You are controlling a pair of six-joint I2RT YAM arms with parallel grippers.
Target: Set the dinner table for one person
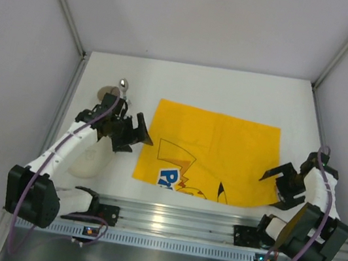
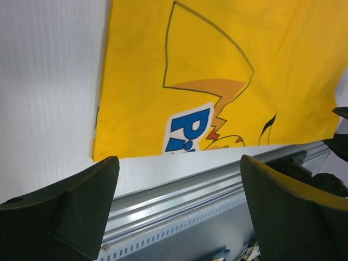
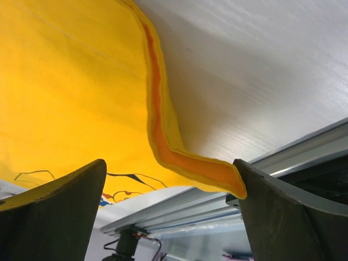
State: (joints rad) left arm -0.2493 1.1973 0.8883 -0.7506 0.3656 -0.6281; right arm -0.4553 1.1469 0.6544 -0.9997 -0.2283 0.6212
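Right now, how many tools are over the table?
2: the left tool left of the yellow mat, the right tool at its near right corner.

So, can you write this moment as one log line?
yellow cartoon-printed cloth mat: spread on white matte tabletop | left jaws: open, empty | right jaws: open, empty

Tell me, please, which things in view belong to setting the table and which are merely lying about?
For the job: dinner table, yellow cartoon mat, white dish at near left, shiny utensil, brownish cup-like thing.
Not the job: aluminium rail, side walls; both are fixtures.
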